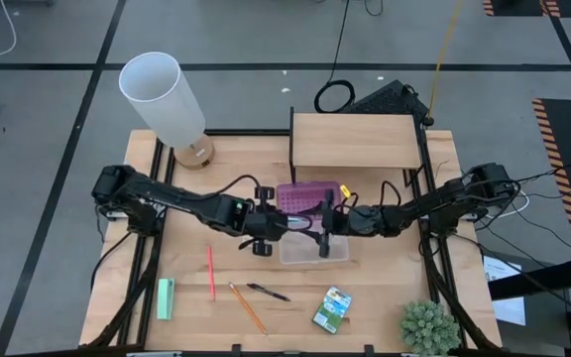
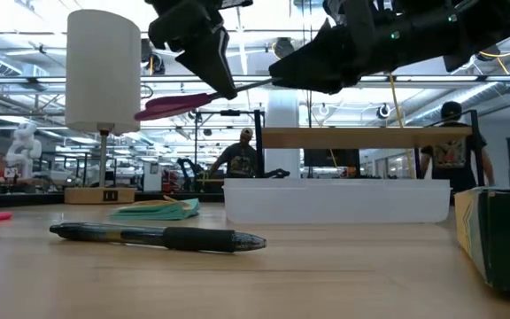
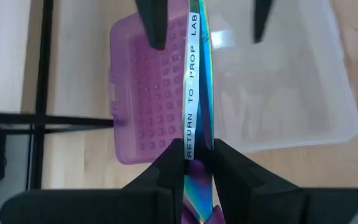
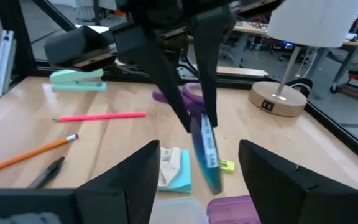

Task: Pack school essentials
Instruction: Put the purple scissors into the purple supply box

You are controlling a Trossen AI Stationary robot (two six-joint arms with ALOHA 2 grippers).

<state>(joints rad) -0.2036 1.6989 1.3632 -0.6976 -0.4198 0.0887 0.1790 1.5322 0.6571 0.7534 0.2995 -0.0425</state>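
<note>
Scissors point(image 3: 199, 93), one pair, clamped in left pincer point(image 3: 197, 163); right pincer point(image 4: 194, 165) spread apart; two pencils point(image 1: 211, 272) lie below.

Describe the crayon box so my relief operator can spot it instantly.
Start at the spiky green plant in the table's front right corner. Just left of it lies the green-yellow crayon box, tilted, the only printed carton; its neighbours are a slim black pen and orange pencil.

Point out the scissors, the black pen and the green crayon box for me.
scissors point(image 3: 199, 93): left wrist view, on the shiny blade.
black pen point(image 2: 162, 236): low view, on its barrel.
green crayon box point(image 1: 332, 308): high view, on its top face.
</note>
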